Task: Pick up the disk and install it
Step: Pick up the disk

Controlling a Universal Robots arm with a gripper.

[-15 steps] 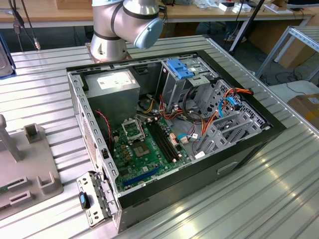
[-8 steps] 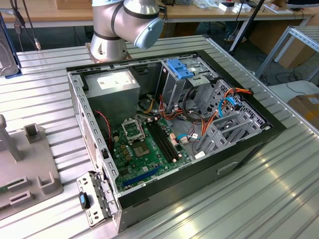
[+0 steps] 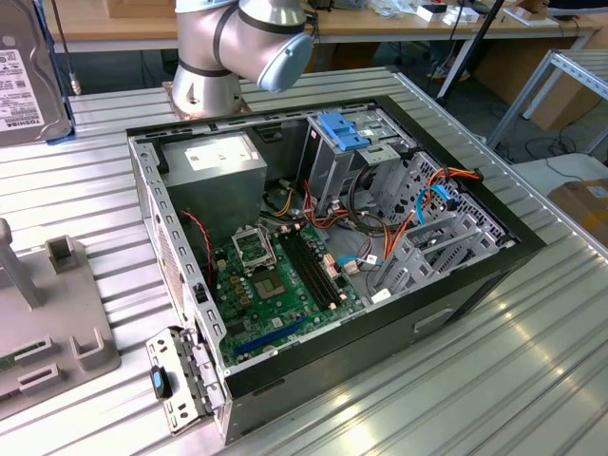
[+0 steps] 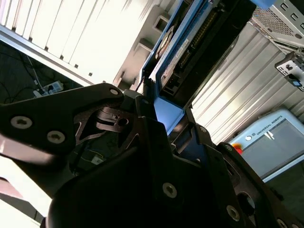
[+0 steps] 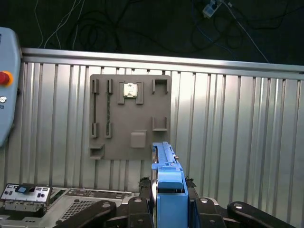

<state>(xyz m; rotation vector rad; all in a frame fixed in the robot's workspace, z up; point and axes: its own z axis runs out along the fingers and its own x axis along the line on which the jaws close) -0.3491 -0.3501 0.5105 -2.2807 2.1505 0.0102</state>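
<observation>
The disk (image 3: 27, 81), silver-grey with a white label and a blue rail along its lower edge, shows at the exterior view's upper left, off to the side of the open computer case (image 3: 475, 275). In the first wrist view I see the disk's blue carrier rail (image 5: 167, 178) edge-on, clamped between the black fingers of my gripper (image 5: 169, 197). The second wrist view shows the disk (image 4: 183, 50) sticking out beyond the gripper (image 4: 165, 114), which is shut on its blue end. Below it lie the ribbed table and a grey fixture plate (image 5: 130, 116).
Inside the case are a metal drive cage with a blue top (image 3: 347, 133), a grey power-supply box (image 3: 214, 161), a green motherboard (image 3: 275, 285) and orange cables (image 3: 408, 228). The grey fixture plate (image 3: 52, 313) lies at the exterior view's left. A hinged metal bracket stands open at the case corner.
</observation>
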